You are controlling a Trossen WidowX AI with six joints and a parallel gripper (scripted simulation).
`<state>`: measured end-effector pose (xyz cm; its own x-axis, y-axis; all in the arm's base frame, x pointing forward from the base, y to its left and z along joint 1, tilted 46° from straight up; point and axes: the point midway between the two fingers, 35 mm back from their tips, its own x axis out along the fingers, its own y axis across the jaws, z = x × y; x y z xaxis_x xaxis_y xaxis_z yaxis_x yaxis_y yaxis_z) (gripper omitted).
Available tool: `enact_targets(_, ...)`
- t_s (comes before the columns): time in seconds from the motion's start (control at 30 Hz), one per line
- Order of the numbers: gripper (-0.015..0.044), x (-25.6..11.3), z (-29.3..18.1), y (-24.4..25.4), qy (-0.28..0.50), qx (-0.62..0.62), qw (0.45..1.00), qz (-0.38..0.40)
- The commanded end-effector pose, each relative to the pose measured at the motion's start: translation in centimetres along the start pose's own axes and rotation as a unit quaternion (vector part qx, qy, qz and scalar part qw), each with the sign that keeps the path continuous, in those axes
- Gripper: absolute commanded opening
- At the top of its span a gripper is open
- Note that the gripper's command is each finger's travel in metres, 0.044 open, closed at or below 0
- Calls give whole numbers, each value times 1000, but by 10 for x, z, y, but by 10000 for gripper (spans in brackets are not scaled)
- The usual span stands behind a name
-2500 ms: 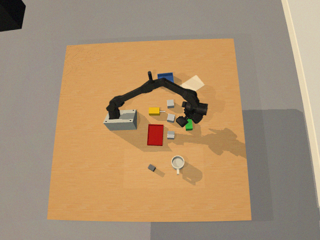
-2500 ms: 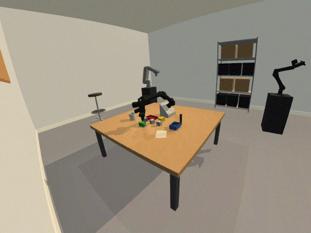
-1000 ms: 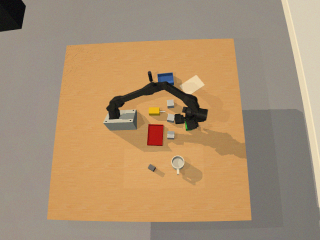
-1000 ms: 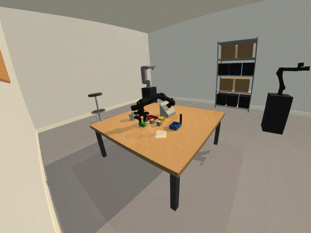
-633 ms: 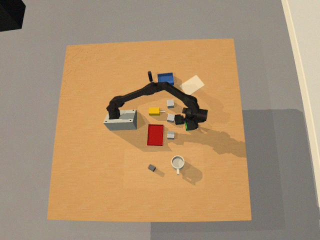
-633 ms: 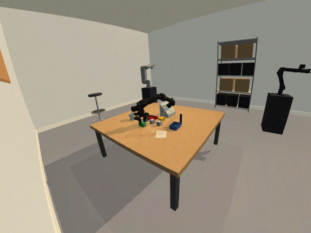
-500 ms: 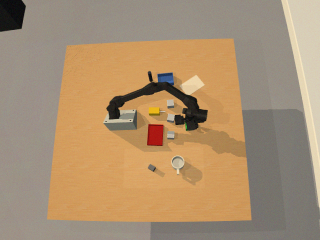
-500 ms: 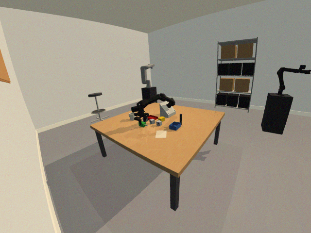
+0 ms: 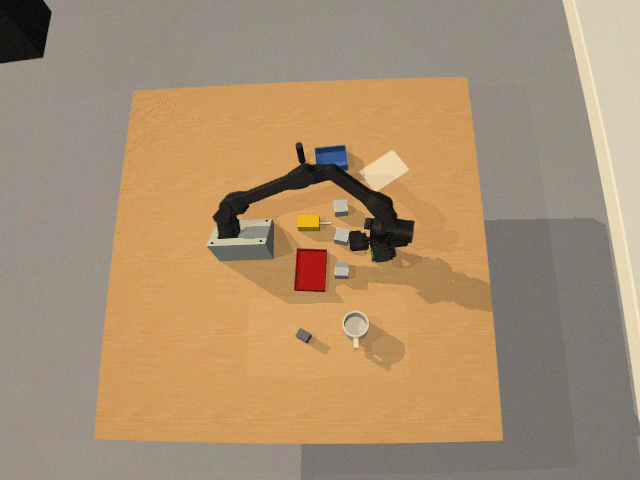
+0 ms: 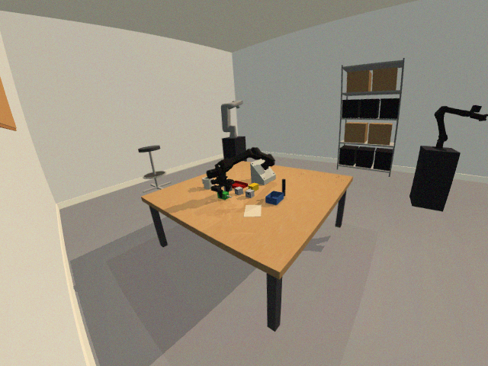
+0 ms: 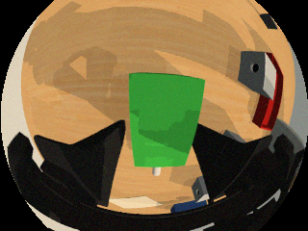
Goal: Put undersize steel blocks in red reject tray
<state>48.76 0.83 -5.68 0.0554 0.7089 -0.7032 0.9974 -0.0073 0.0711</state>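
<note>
the gripper (image 9: 370, 246) (image 10: 223, 189) (image 11: 157, 125) is open and holds nothing, its two black fingers parted over the green go gauge (image 9: 372, 253) (image 10: 223, 195) (image 11: 166, 120). that gauge is on the right-hand side of the bench (image 9: 180, 361) (image 10: 281, 244) (image 11: 96, 29) in the top view, with its pale pin pointing toward the upper edge.

three steel blocks stand in a column roughly parallel to the bench's right edge: the upper block (image 9: 340, 207) (image 10: 249, 193) (image 11: 200, 189), the middle block (image 9: 341, 236) (image 10: 239, 191), close to one finger, and the lower block (image 9: 341, 270) (image 11: 252, 67), just beside the red reject tray (image 9: 310, 270) (image 10: 239, 184) (image 11: 266, 111). dark bores show in the upper and lower blocks. the tray holds no block.

a yellow gauge (image 9: 308, 222) (image 10: 253, 187) lies between the arm's grey base (image 9: 248, 252) (image 10: 260, 177) and the column, pin toward the right edge. toward the upper edge are a blue tray (image 9: 331, 157) (image 10: 274, 197) (image 11: 189, 207) and a plain pale sheet (image 9: 385, 170) (image 10: 252, 210) (image 11: 135, 202); toward the lower edge, a white mug (image 9: 355, 325) (image 10: 206, 183) and a small dark grey block (image 9: 303, 335) (image 11: 269, 21).
</note>
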Motion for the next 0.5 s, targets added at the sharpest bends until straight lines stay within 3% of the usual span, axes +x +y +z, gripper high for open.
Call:
enact_targets(0.0,300,7,-4,-1,3,0,1000,-3)
enact_targets(0.33,300,15,-9,-3,3,0,1000,-3)
enact_targets(0.47,215,10,-4,-2,0,0,1000,0)
